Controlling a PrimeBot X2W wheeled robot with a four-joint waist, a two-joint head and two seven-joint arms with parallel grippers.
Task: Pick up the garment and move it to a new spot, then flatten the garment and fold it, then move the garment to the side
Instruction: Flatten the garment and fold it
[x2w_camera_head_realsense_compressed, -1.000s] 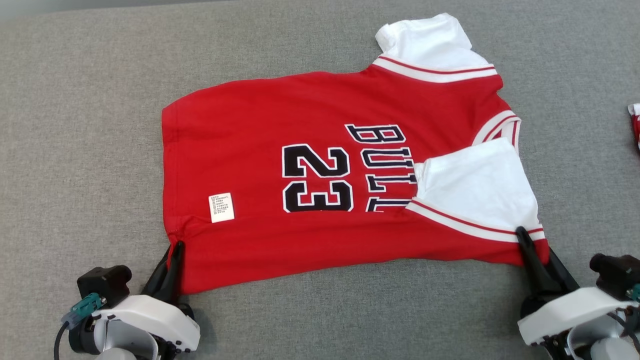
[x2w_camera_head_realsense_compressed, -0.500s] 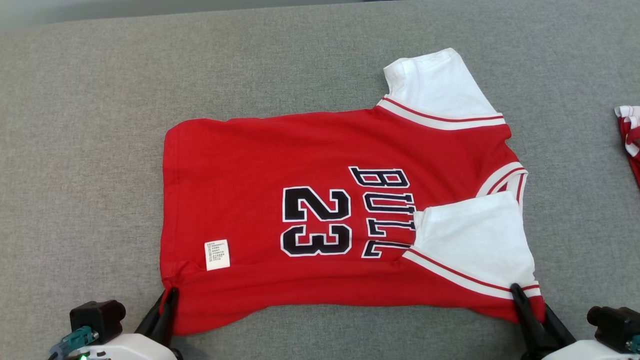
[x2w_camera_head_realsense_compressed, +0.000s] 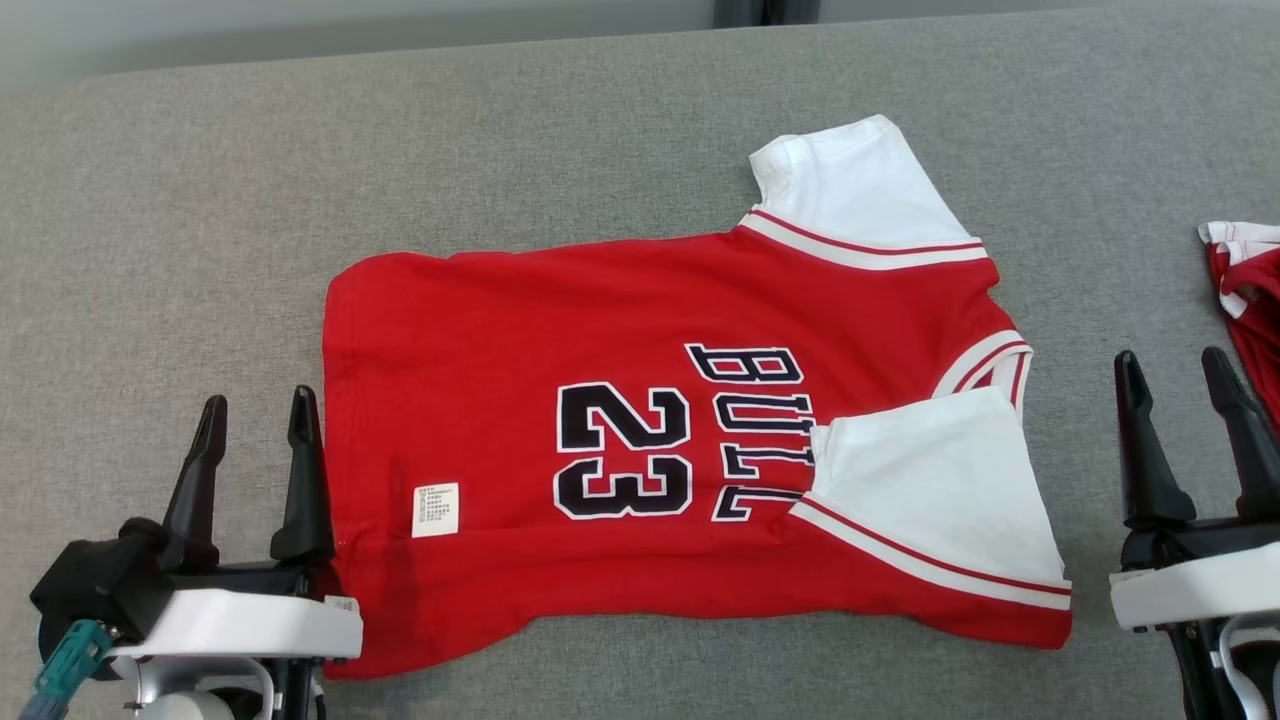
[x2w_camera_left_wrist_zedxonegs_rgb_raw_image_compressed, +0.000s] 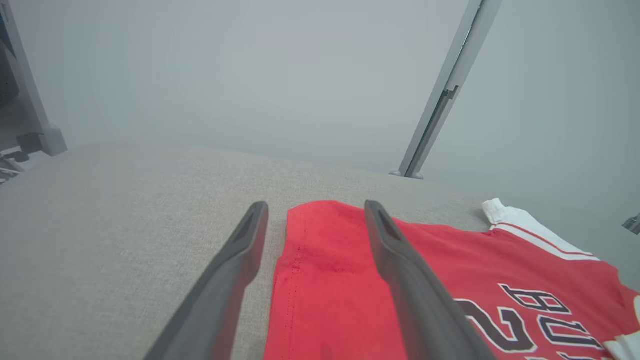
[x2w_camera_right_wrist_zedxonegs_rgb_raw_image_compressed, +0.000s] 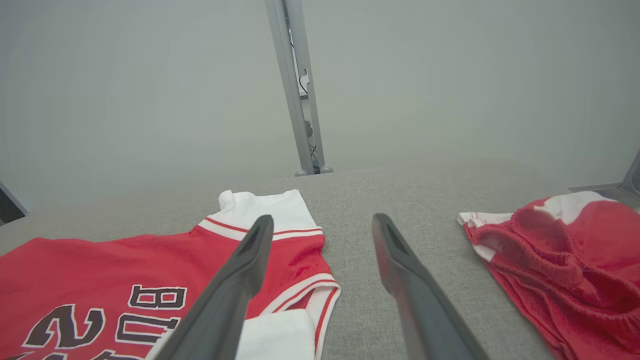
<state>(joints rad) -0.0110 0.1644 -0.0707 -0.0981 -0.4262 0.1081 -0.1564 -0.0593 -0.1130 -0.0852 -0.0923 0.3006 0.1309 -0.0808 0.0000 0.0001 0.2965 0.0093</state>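
Since the garment (x2w_camera_head_realsense_compressed: 660, 430) lies spread flat at centre of the grey cloth-covered table (x2w_camera_head_realsense_compressed: 500, 150), hem to 9 o'clock, neck to 3, flattening looks abt done; fold is next, I judge. Red knit jersey, soft, matte, stitched black numerals w/ white edging. White near sleeve (x2w_camera_head_realsense_compressed: 930, 490) is turned in over the chest, far sleeve (x2w_camera_head_realsense_compressed: 850, 185) sticks out at 1 o'clock. Small care label (x2w_camera_head_realsense_compressed: 436, 510) by hem. Left gripper (x2w_camera_head_realsense_compressed: 258, 398) at 8 o'clock, jaws spread, hem edge beside inner finger, nothing pinched. Right gripper (x2w_camera_head_realsense_compressed: 1170, 355) at 4 o'clock, jaws wide, empty, off the cloth. Both flank near edge, prob. staged for corner grabs. Crumpled red shorts (x2w_camera_head_realsense_compressed: 1250, 300) at 3 o'clock, apart.
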